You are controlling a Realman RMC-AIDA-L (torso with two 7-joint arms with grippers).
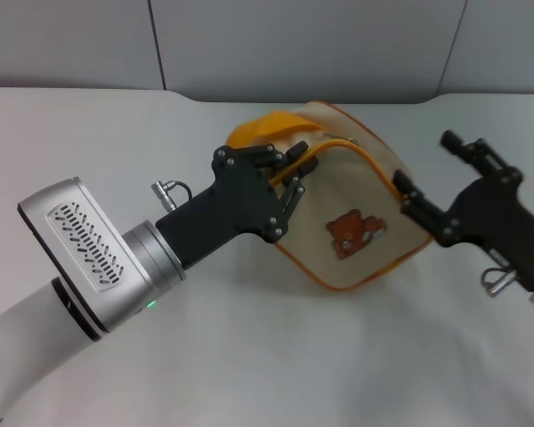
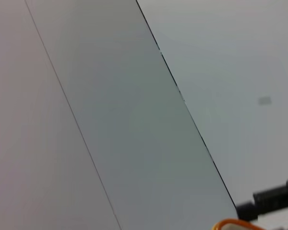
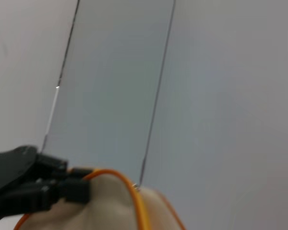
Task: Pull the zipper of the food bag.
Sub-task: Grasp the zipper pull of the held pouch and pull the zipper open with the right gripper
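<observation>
The beige food bag [image 1: 356,209] with orange piping and a brown bear print lies tilted on the white table in the head view. Its yellow strap [image 1: 262,129] curves over the far left end. The zipper [image 1: 356,153] runs along the piped top edge. A tiny silver glint there may be the pull tab [image 3: 137,188]. My left gripper [image 1: 291,174] is closed on the bag's left end at the piped edge below the strap. It also shows in the right wrist view [image 3: 79,188]. My right gripper [image 1: 404,194] is open at the bag's right edge.
The white table [image 1: 276,356] spreads around the bag, with a grey wall panel [image 1: 303,44] behind it. The left arm's silver wrist housing [image 1: 84,253] stands at the front left. The left wrist view shows mostly wall, a bit of orange piping [image 2: 235,224] and the right gripper's black body [image 2: 273,199].
</observation>
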